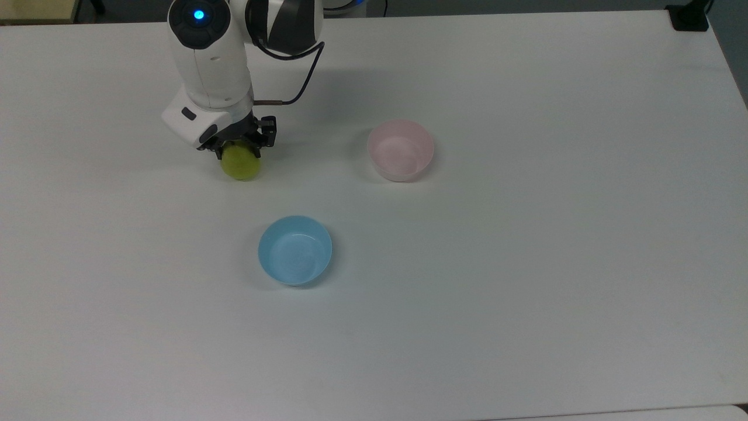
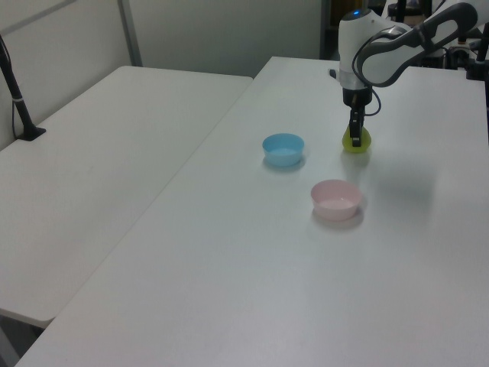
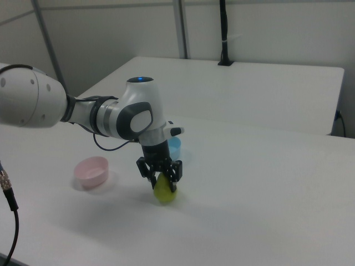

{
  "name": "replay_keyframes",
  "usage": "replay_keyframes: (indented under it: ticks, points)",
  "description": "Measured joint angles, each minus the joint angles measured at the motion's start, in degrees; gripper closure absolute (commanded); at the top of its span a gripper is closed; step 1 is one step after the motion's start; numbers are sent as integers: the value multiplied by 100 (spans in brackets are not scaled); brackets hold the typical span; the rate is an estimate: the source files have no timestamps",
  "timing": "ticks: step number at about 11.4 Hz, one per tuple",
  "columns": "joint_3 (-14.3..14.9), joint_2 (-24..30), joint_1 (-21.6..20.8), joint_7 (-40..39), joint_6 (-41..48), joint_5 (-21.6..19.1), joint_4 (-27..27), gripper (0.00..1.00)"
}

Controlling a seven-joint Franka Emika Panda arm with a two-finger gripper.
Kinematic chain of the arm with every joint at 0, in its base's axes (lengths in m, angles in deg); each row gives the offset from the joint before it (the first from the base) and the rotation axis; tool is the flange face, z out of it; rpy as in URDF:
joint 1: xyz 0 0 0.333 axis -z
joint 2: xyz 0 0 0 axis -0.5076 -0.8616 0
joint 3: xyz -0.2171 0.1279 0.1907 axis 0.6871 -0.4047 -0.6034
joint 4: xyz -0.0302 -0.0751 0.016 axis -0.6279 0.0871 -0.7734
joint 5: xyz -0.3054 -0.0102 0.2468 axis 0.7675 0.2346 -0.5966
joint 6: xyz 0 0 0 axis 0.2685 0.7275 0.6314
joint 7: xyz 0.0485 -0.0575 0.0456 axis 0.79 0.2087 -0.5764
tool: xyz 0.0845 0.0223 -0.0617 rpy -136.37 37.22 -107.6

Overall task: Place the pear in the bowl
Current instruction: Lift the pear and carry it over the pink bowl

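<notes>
The gripper (image 1: 239, 149) is down over the pear (image 1: 241, 166), pointing straight at the table (image 1: 526, 263), with its dark fingers (image 3: 150, 173) straddling the upper part of the fruit; whether they press on it or merely bracket it cannot be told. In the right view the gripper (image 3: 160, 176) covers the pear's top, and the yellow-green body of the pear (image 3: 165, 192) bulges out below the fingertips and rests on the table. The left view shows the gripper (image 2: 355, 139) in front of the pear (image 2: 356, 144). The pink bowl (image 1: 401, 149) stands well apart from the pear, toward the top view's right. The light blue bowl (image 1: 295, 249) sits lower in the top view, also apart from the fruit.
</notes>
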Motion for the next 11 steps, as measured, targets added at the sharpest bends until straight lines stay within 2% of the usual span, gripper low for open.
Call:
replay_keyframes:
  ticks: [5, 7, 11]
  points:
    - [3, 63, 7, 0, 3, 0, 6, 67]
    - [6, 318, 10, 0, 150, 0, 32, 67]
    - [-27, 1064, -22, 68, 1133, -4, 325, 67]
